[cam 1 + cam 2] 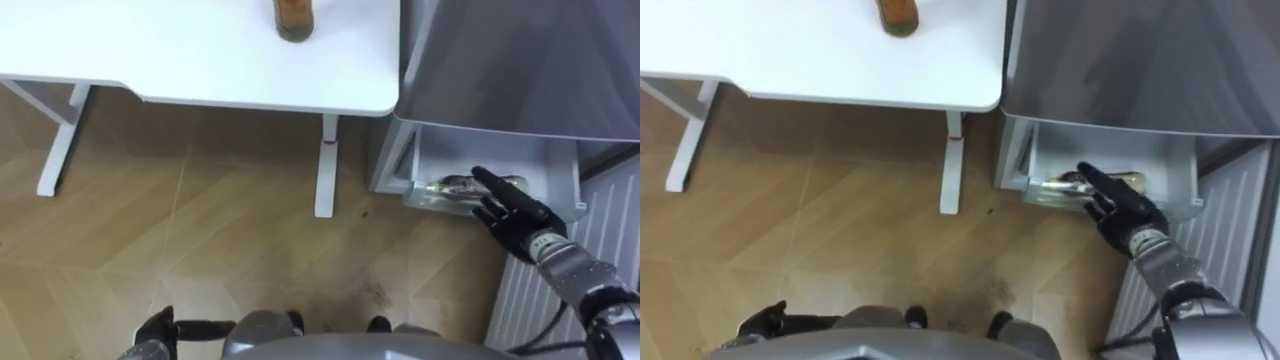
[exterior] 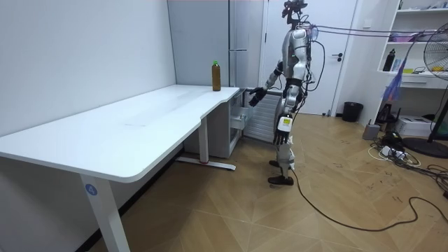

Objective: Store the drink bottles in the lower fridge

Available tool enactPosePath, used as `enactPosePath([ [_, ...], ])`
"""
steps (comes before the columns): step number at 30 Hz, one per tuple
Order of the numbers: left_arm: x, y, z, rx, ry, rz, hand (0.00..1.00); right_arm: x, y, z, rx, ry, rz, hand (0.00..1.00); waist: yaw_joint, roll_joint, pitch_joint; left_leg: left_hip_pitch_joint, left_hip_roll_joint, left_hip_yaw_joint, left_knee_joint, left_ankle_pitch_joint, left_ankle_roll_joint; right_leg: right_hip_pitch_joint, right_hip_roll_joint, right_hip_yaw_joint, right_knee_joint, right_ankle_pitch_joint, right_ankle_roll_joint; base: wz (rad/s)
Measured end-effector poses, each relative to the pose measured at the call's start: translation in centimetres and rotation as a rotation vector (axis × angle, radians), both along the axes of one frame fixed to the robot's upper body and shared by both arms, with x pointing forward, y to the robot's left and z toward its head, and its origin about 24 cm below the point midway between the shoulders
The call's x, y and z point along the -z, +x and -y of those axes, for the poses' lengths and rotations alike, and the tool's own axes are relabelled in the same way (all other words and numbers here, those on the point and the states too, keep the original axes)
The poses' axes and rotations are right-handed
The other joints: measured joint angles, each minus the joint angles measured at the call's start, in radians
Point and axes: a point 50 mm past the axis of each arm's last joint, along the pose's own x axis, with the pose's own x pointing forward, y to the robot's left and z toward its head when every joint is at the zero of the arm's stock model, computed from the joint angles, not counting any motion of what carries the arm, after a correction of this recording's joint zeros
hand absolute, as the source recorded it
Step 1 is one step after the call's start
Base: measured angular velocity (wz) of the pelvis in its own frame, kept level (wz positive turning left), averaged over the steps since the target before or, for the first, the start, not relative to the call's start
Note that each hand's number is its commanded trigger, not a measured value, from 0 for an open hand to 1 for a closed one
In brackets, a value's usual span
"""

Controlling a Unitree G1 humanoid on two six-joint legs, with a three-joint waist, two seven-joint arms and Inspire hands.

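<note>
An amber drink bottle [image 1: 294, 18] stands upright at the white table's far edge, close to the fridge [image 1: 520, 60]. The fridge's lower drawer [image 1: 560, 160] is pulled out. A second bottle [image 1: 452, 185] lies on its side inside it, behind the clear front wall. My right hand [image 1: 515, 212] is open with straight fingers pointing over the drawer's front, across my view of the lying bottle; I cannot tell if they touch. My left hand [image 1: 160, 328] hangs low by my body at the bottom left. In the room view I stand before the fridge [image 2: 245, 42] with my right hand [image 2: 256, 93] reaching towards it.
The white table [image 1: 200, 60] stands left of the fridge, its leg [image 1: 325, 165] close to the drawer. A white ribbed panel [image 1: 570, 280] is at my right. The wooden floor lies between me and the table.
</note>
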Motion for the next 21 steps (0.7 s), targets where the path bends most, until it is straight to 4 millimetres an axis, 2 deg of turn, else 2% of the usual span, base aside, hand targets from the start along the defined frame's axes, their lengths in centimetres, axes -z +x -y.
enactPosePath([
  [5, 0.0, -0.3, -0.2, -0.050, 0.030, 0.001, 0.00, 0.9, -2.1, 0.0, -0.018, -0.015, -0.060, 0.00, -0.020, -0.021, -0.0001, 0.049, 0.001, 0.008, -0.025, -0.006, -0.003, 0.040, 0.005, 0.001, -0.023, -0.003, 0.005, -0.04],
  [6, 0.0, -0.6, -0.3, -0.060, 0.035, -0.003, 0.00, 1.1, -2.5, -0.2, -0.042, -0.026, -0.070, 0.00, -0.024, -0.026, 0.0021, 0.059, 0.001, 0.008, -0.026, -0.008, -0.004, 0.052, 0.005, 0.001, -0.024, -0.006, 0.007, 0.00],
  [9, -0.2, -0.7, -0.4, -0.085, 0.049, 0.018, 0.00, 1.9, -3.9, -0.9, -0.115, -0.058, -0.122, 0.00, -0.045, -0.032, 0.0001, 0.087, 0.002, 0.006, -0.027, -0.020, -0.005, 0.087, 0.008, -0.001, -0.038, -0.011, 0.009, 0.00],
  [13, -0.2, -0.5, -0.3, -0.089, 0.059, 0.036, 0.00, 3.2, -6.7, -2.1, -0.230, -0.097, -0.228, 0.00, -0.049, -0.031, 0.0009, 0.131, 0.000, 0.007, -0.046, -0.027, -0.004, 0.121, 0.008, 0.002, -0.046, -0.017, 0.015, -0.02],
  [17, -0.1, -0.7, -0.2, -0.121, 0.070, 0.035, 0.00, 3.9, -8.3, -2.9, -0.372, -0.158, -0.310, 0.00, -0.053, -0.027, 0.0017, 0.140, 0.001, 0.008, -0.046, -0.031, -0.004, 0.135, 0.012, 0.004, -0.056, -0.017, 0.015, -0.01],
  [21, -0.1, -1.3, -0.1, -0.124, 0.068, 0.021, 0.00, 4.6, -10.3, -3.2, -0.469, -0.219, -0.418, 0.00, -0.056, -0.017, 0.0078, 0.161, 0.005, 0.009, -0.050, -0.037, -0.007, 0.155, 0.016, -0.002, -0.060, -0.017, 0.016, -0.01],
])
